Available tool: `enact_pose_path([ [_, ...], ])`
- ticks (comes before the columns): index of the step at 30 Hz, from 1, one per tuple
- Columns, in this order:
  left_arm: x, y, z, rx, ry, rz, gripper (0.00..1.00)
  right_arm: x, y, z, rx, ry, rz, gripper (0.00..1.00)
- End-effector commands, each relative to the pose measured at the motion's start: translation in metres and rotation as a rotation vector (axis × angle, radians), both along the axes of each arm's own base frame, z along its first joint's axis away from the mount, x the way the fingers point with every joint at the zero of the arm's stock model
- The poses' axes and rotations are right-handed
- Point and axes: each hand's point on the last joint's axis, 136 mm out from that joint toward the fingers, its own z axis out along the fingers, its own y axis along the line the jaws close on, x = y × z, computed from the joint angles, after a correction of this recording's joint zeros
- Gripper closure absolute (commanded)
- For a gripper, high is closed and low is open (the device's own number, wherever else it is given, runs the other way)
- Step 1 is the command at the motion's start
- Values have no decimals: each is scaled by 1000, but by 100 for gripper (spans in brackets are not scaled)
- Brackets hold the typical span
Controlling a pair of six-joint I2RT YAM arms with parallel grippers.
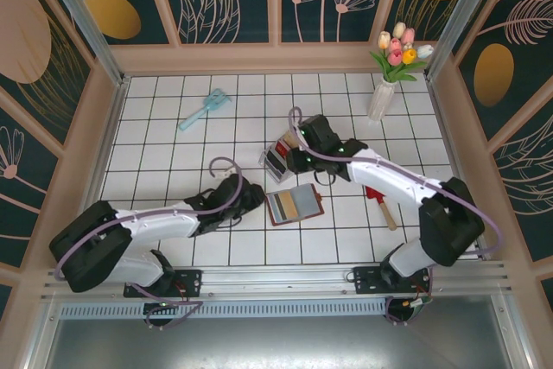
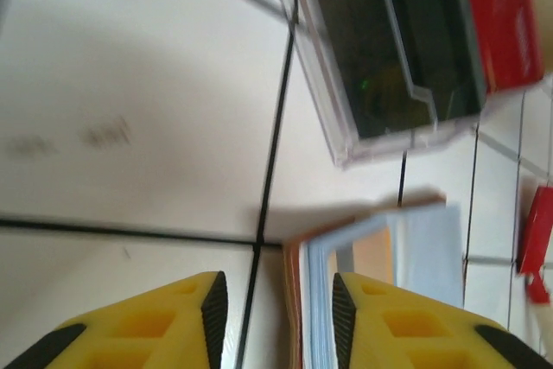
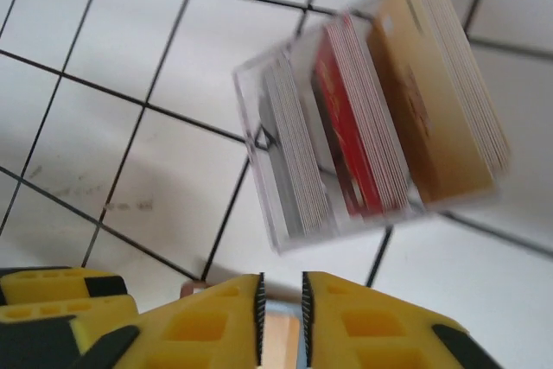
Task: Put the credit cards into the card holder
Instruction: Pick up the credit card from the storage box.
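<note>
The brown card holder (image 1: 294, 205) lies open on the tiled table, with tan and grey cards in its slots. My left gripper (image 1: 251, 197) is just left of it. In the left wrist view this gripper (image 2: 278, 291) is open, and the holder's edge (image 2: 315, 300) stands between the jaws, close to the right finger and apart from the left. The credit cards (image 3: 354, 118) stand in grey, red and tan stacks in a clear tray (image 3: 252, 131). My right gripper (image 3: 281, 287) hovers near the tray, its jaws a narrow gap apart with nothing between them, above the holder (image 3: 281, 339).
A red scoop with a wooden handle (image 1: 380, 203) lies right of the holder. A teal tool (image 1: 205, 108) is at the back left. A white vase of tulips (image 1: 382, 92) stands at the back right. Wooden walls enclose the table.
</note>
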Motion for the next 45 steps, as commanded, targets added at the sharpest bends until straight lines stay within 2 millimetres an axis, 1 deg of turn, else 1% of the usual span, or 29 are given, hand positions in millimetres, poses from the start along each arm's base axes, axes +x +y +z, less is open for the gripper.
enact_pose_path([
  [1,20,5,19,-105,-50,3,56,16,17,-13,-82,-40,103,77],
  [3,36,6,28,-171,-68,8,52,26,21,-21,-144,-56,109,75],
  [4,45,4,33,-197,-68,2,48,31,22,-27,-189,-68,104,72],
  [7,68,-3,37,-244,-54,2,41,40,26,-38,-291,-101,121,71],
  [11,94,-8,32,-336,-22,44,41,48,28,-49,-362,-118,127,70],
  [13,104,-13,30,-345,-14,45,38,50,29,-54,-384,-124,132,67],
  [15,110,-17,24,-331,1,38,38,52,28,-57,-403,-121,124,66],
  [16,112,-20,20,-329,9,33,37,53,28,-59,-408,-117,125,65],
  [17,114,-21,21,-333,10,31,37,52,29,-60,-410,-115,129,65],
  [18,114,-23,9,-322,33,31,37,51,30,-62,-410,-115,137,64],
  [21,116,-22,-3,-316,58,45,39,47,32,-67,-418,-113,158,61],
  [24,116,-22,-12,-314,73,53,41,44,31,-73,-445,-113,175,60],
  [26,116,-25,-15,-326,79,45,43,41,29,-77,-472,-118,182,60],
  [29,114,-21,-21,-318,91,64,42,39,25,-80,-494,-123,189,60],
  [33,114,-22,-28,-313,103,64,42,38,23,-78,-501,-141,196,60],
  [36,114,-23,-33,-308,115,62,42,44,18,-80,-553,-160,183,61],
  [38,113,-22,-37,-304,122,64,44,46,15,-77,-571,-181,172,62],
  [45,110,-19,-46,-265,142,64,48,53,11,-54,-576,-258,133,62],
])
